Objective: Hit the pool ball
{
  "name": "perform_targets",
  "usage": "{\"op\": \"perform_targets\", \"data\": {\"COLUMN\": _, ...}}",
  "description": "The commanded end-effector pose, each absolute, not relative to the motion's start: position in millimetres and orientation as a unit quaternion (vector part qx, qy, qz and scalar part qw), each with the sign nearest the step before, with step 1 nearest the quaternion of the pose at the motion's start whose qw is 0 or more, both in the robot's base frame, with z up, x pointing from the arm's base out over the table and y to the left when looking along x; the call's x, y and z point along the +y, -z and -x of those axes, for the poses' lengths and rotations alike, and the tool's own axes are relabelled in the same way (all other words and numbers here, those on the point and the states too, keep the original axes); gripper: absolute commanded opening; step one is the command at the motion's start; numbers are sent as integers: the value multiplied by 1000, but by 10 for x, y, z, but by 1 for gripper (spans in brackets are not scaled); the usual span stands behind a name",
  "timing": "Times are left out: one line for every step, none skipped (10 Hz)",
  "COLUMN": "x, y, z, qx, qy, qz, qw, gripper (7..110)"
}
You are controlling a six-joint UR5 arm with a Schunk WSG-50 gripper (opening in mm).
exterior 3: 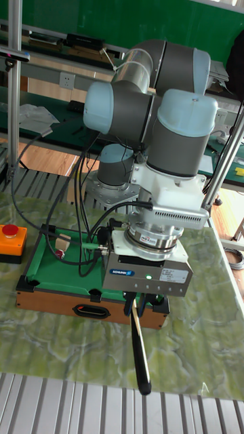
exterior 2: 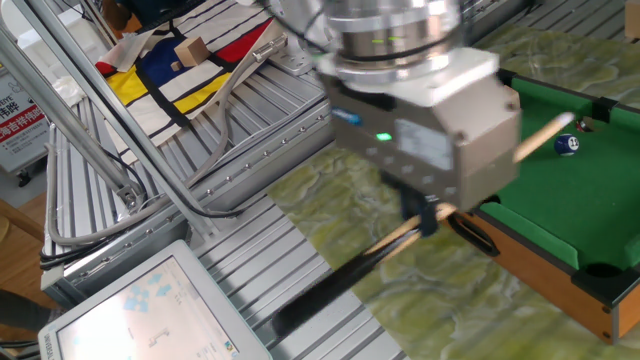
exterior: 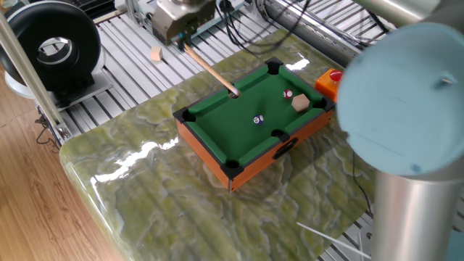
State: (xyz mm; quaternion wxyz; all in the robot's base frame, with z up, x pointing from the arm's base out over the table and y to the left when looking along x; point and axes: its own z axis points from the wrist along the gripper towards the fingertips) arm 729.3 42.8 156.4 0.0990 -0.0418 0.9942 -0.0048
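The pool ball (exterior: pixel 257 120), tiny and dark blue with a white spot, rests near the middle of the green felt of the toy pool table (exterior: pixel 217 123); it also shows as the pool ball (exterior 2: pixel 567 145) in the other fixed view. My gripper (exterior: pixel 185 42) hangs beyond the table's far left corner, shut on a wooden cue stick (exterior: pixel 212 72) with a black butt. The cue's tip lies over the felt, a short gap from the ball. From the opposite side the gripper (exterior 2: pixel 432 210) clamps the cue stick (exterior 2: pixel 400 235). In the tall view the gripper (exterior 3: pixel 135 306) hides the ball.
A red-and-white ball (exterior: pixel 288 94) and a tan wooden cube (exterior: pixel 300 103) lie near the table's far right pocket. An orange box with a red button (exterior: pixel 328 80) stands beside that corner. The arm's large blue elbow (exterior: pixel 406 94) fills the right foreground. Cables trail behind.
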Motion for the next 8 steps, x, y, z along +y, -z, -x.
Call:
{"op": "perform_targets", "data": {"x": 365, "y": -1647, "z": -7629, "qx": 993, "qy": 4, "qz": 54, "qw": 108, "gripper": 7}}
{"op": "perform_targets", "data": {"x": 284, "y": -1522, "z": -7680, "qx": 992, "qy": 16, "qz": 55, "qw": 109, "gripper": 7}}
{"op": "perform_targets", "data": {"x": 211, "y": -1391, "z": -7739, "qx": 992, "qy": 27, "qz": 51, "qw": 112, "gripper": 7}}
{"op": "perform_targets", "data": {"x": 173, "y": -1281, "z": -7769, "qx": 991, "qy": 27, "qz": 50, "qw": 120, "gripper": 7}}
{"op": "perform_targets", "data": {"x": 173, "y": -1206, "z": -7770, "qx": 990, "qy": 17, "qz": 52, "qw": 127, "gripper": 7}}
{"op": "perform_targets", "data": {"x": 157, "y": -1206, "z": -7751, "qx": 991, "qy": 12, "qz": 53, "qw": 125, "gripper": 7}}
{"op": "perform_targets", "data": {"x": 191, "y": -1213, "z": -7716, "qx": 992, "qy": -5, "qz": 50, "qw": 118, "gripper": 7}}
{"op": "perform_targets", "data": {"x": 226, "y": -1159, "z": -7709, "qx": 992, "qy": -19, "qz": 47, "qw": 117, "gripper": 7}}
